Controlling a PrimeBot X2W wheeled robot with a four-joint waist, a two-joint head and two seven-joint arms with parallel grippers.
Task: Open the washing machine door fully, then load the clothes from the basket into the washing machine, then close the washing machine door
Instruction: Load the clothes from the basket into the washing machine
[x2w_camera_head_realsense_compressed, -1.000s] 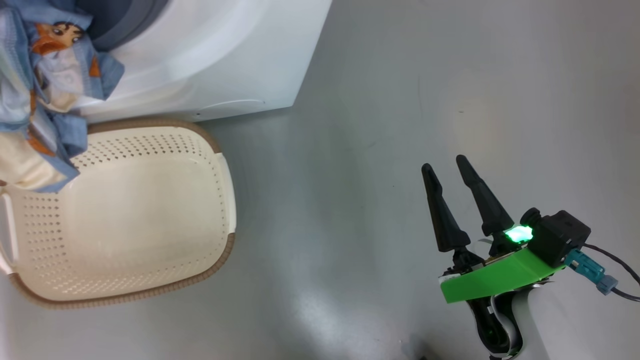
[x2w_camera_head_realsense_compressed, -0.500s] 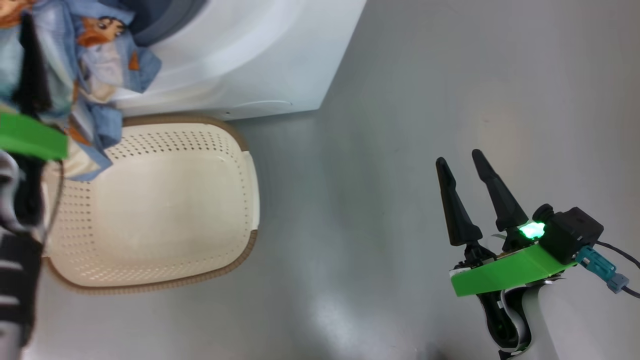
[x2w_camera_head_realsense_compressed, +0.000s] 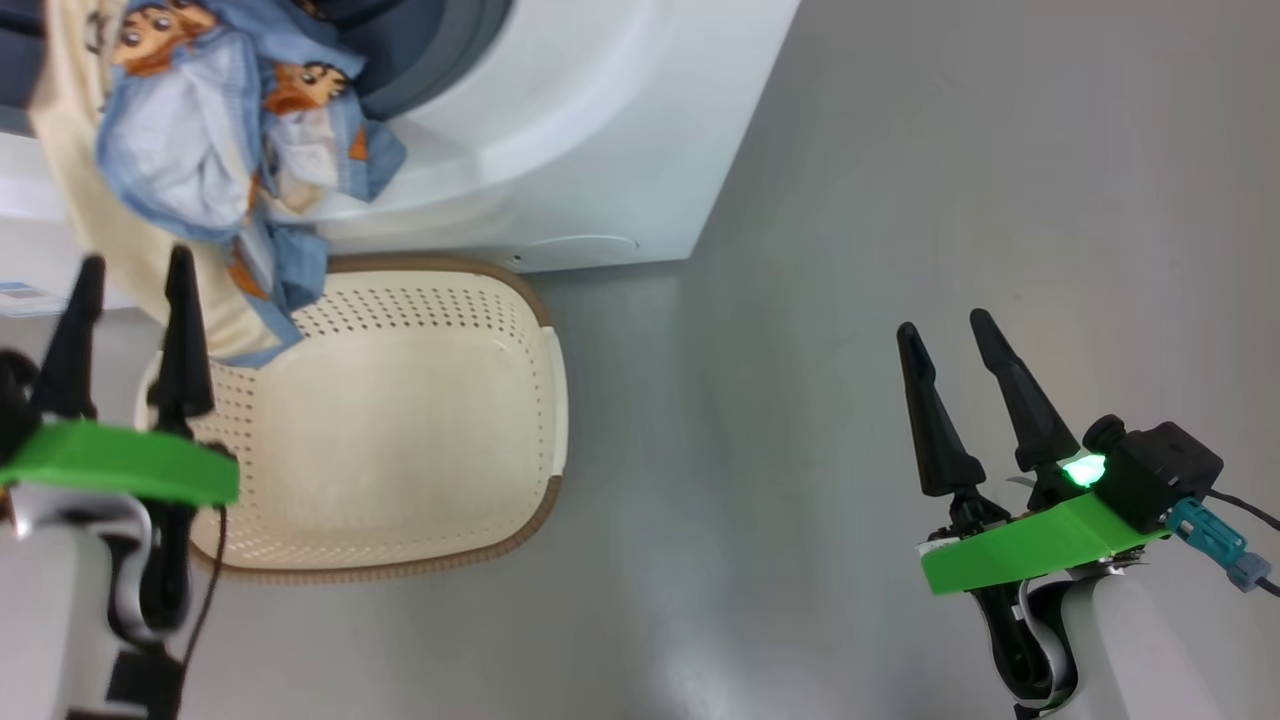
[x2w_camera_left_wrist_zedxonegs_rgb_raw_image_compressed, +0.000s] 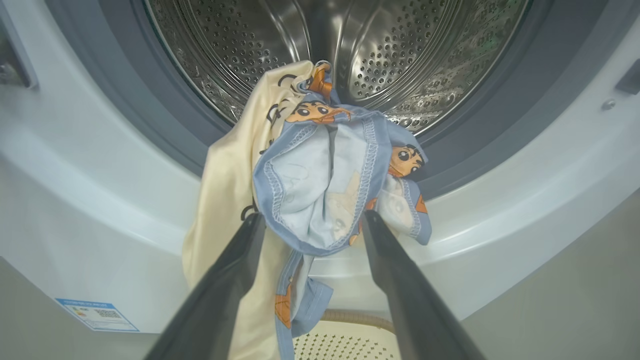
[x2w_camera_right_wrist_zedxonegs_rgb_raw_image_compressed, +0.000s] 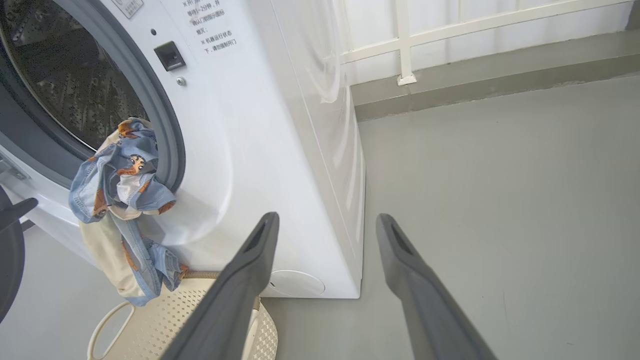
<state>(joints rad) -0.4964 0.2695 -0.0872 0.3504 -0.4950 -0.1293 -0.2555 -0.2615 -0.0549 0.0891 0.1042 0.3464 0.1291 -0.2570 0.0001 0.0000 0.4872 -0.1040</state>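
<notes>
Clothes (x2w_camera_head_realsense_compressed: 230, 150) are seen draped over the lower lip of the washing machine (x2w_camera_head_realsense_compressed: 600, 130) opening. Top end is lodged at the mouth of the steel drum (x2w_camera_left_wrist_zedxonegs_rgb_raw_image_compressed: 400, 50), across the grey-blue seal (x2w_camera_left_wrist_zedxonegs_rgb_raw_image_compressed: 150, 110). The rest is hung down the white front panel, w/ the cream garment's tail reaching the brown rim of the basket (x2w_camera_head_realsense_compressed: 545, 500). Bundle = blue cartoon-print fabric bunched against cream cloth. Basket is set on the grey floor (x2w_camera_head_realsense_compressed: 900, 150), tight against the machine's base, directly below the opening.

L gripper (x2w_camera_head_realsense_compressed: 135, 265) is held wide apart, nothing gripped. In the wrist view its fingers are seen either side of the hanging bundle, tips level w/ the blue fabric's lower fold. Contact btwn tips & cloth can't be told.

R gripper (x2w_camera_head_realsense_compressed: 942, 325) is likewise spread & holds nothing. It is held over bare floor on the machine's right side, well apart from basket & clothes.

A blue label (x2w_camera_left_wrist_zedxonegs_rgb_raw_image_compressed: 97, 315) is seen at the front panel's lower corner. The drum mouth is uncovered.
</notes>
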